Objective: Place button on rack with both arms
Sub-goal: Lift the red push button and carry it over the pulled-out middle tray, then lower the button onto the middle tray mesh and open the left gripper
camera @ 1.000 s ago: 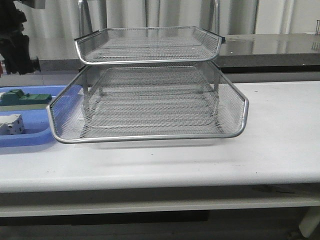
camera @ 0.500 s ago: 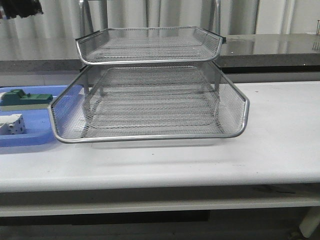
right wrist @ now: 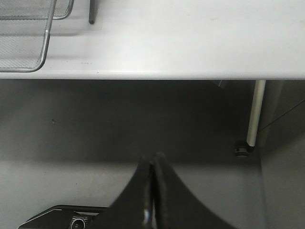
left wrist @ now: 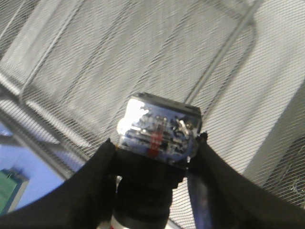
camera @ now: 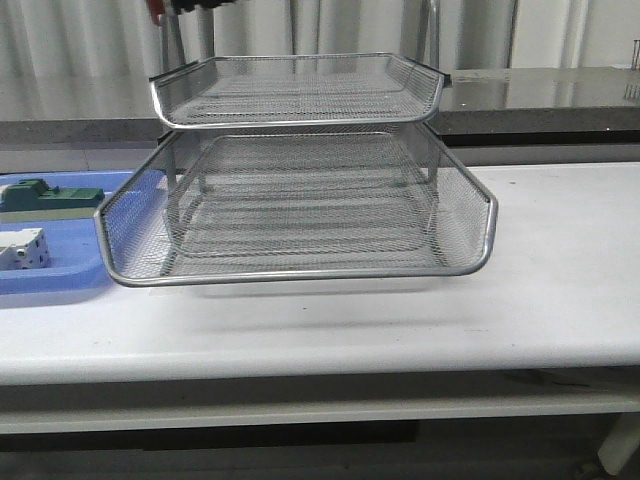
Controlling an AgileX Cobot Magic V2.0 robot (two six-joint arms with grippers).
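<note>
My left gripper [left wrist: 156, 141] is shut on the button [left wrist: 159, 128]. The button's blue rear block points away from the wrist camera, and its black body sits between the fingers. The gripper holds it above the mesh of the rack [left wrist: 119, 57]. In the front view only the gripper's lower edge [camera: 192, 5] shows at the top, above the rack's left rear, with a bit of the red cap [camera: 155, 13]. The silver wire rack [camera: 300, 272] stands mid-table with its lower tray pulled forward. My right gripper [right wrist: 153, 158] is shut and empty, out beyond the table's front edge.
A flat blue tray [camera: 70, 280] lies left of the rack, holding a green-and-grey block [camera: 50, 196] and a white blocky component [camera: 22, 248]. In the right wrist view a corner of the rack [right wrist: 45, 43] and a table leg [right wrist: 255, 114] show.
My left gripper has moved right along the top of the front view, from the far left to above the rack's left rear. The rack and blue tray have not moved.
</note>
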